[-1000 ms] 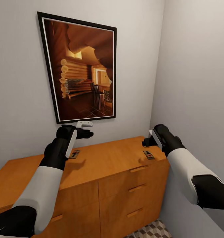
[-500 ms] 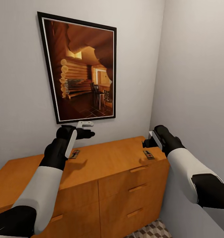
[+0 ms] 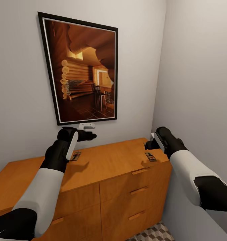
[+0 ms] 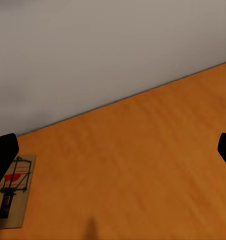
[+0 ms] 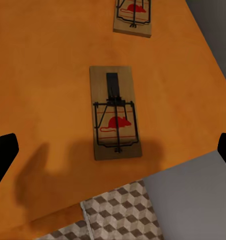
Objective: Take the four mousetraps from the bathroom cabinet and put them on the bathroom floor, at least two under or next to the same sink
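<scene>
The orange-brown wooden cabinet [image 3: 110, 164] stands against the wall with mousetraps lying flat on its top. One mousetrap [image 3: 76, 156] lies near the back, just below my left gripper [image 3: 91, 131], which hovers open above the top. In the left wrist view that mousetrap [image 4: 13, 197] lies off to one side of the open left gripper [image 4: 113, 152]. Another mousetrap [image 3: 150, 156] lies at the right end, under my right gripper [image 3: 148, 144]. The right wrist view has this mousetrap [image 5: 114, 112] centred between the open right gripper's [image 5: 113, 147] fingers, with a further mousetrap [image 5: 134, 17] beyond it.
A large framed picture [image 3: 83, 70] hangs on the wall above the cabinet. A side wall [image 3: 200, 83] closes in right beside the cabinet's end. Cube-patterned bathroom floor [image 3: 153, 232] lies at the cabinet's foot, also seen past the cabinet edge as floor tiles [image 5: 118, 212].
My left gripper has edged slightly to the right above the cabinet top. The right arm and the mousetraps have not moved.
</scene>
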Controlling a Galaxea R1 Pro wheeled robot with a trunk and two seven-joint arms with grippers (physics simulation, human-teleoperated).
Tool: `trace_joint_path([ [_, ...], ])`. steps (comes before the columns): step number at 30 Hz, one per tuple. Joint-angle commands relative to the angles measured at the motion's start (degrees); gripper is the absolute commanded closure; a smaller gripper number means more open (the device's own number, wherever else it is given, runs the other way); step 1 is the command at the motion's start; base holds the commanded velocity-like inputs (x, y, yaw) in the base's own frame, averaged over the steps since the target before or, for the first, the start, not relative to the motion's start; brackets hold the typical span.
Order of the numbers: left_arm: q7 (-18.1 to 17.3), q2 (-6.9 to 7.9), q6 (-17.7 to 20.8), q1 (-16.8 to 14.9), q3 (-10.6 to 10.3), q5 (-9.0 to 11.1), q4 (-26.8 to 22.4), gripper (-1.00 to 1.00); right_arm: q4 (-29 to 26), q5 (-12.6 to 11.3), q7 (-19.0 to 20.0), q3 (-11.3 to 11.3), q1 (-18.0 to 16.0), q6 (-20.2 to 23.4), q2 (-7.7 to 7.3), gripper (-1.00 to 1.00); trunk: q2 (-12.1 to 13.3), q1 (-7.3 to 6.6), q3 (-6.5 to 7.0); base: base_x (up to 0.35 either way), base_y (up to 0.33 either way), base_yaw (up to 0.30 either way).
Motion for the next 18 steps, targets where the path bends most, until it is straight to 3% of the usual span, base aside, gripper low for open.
trace_joint_path([
  [1,0.0,-0.01,0.2,0.0,0.0,0.2,0.0,-1.00,-0.1,0.3,0.2,0.3,0.0,0.3,-0.06,-1.00,0.0,0.00,-0.07,0.000,0.000,0.000],
  [18,0.0,-0.02,0.2,0.0,0.0,0.2,1.2,-1.00,3.1,-0.1,0.1,0.2,-0.6,0.3,0.18,-1.00,0.0,0.00,-0.07,0.000,0.000,0.000],
])
